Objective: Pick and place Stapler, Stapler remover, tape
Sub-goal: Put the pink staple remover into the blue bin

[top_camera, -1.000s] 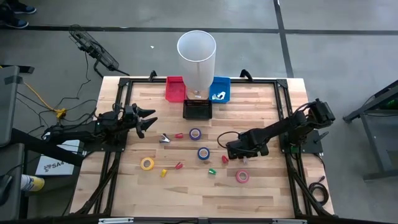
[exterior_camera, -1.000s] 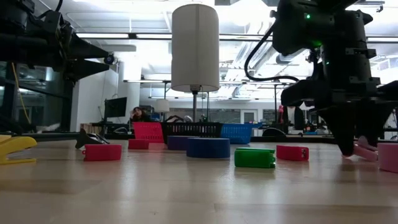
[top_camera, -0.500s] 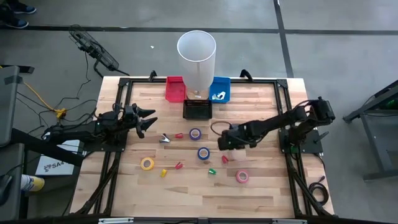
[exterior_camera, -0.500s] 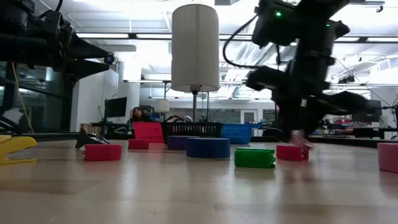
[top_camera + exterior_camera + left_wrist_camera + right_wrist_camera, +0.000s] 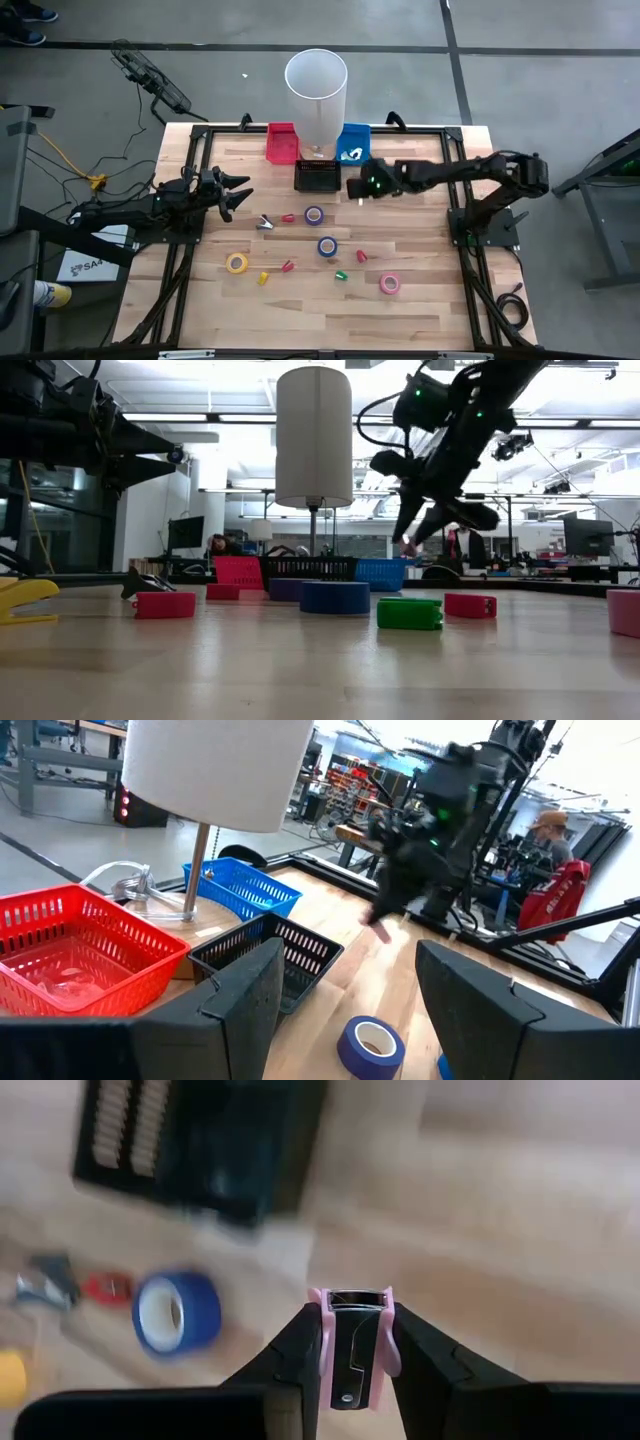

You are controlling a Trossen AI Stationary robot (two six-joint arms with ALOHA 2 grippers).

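The right gripper (image 5: 357, 187) hangs in the air just beside the black basket (image 5: 317, 176), on its right, jaws pinched on a small pink stapler remover (image 5: 351, 1346) with a dark metal middle. That basket is slotted plastic mesh; what lies in it cannot be told. Behind it a red basket (image 5: 281, 142) holds something clear and hard to make out, and a blue basket (image 5: 353, 143) holds small pale items. A tall white cylinder on a thin stem (image 5: 316, 88) stands between those two.

On the pale wooden plank table (image 5: 420, 300), in front of the black basket, lie ring-shaped tape rolls: two blue (image 5: 314, 215) (image 5: 327, 245), one yellow (image 5: 236, 263), one pink (image 5: 389, 284).

The left gripper (image 5: 238, 196) waits left of the black basket, jaws wide and empty.
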